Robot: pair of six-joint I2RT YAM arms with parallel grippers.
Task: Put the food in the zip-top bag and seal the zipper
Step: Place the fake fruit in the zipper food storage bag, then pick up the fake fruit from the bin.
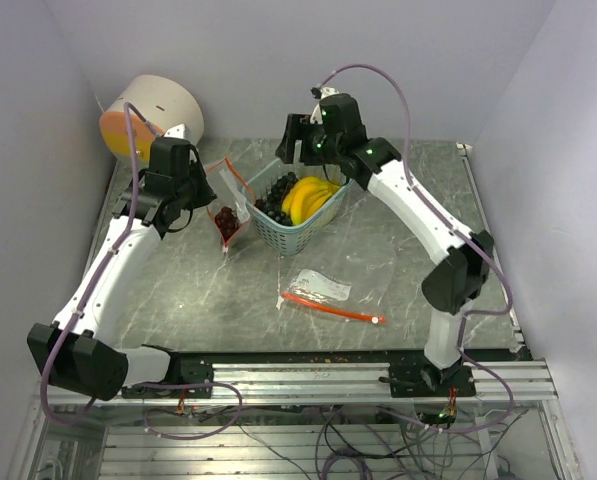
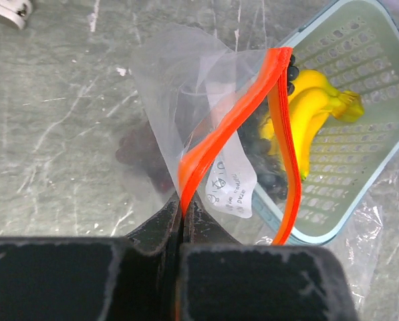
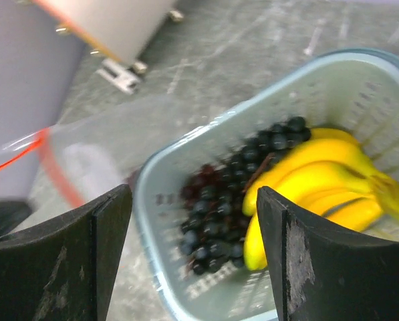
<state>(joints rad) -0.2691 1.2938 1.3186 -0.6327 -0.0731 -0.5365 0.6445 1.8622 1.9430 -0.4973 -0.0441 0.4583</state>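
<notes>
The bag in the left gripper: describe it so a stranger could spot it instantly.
On the grey table, find the teal basket of bananas near the back. Left of it stands a clear bag with an orange-red zipper, its rim pinched by the left gripper. Unlike the second bag lying flat nearer the front, it is upright with dark red grapes inside.

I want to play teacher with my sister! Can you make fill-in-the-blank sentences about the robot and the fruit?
The bananas lie in the teal ____.
The left gripper pinches the orange zipper of the ____.
The right gripper above the bananas is ____.
Missing words: basket, bag, open.
</notes>
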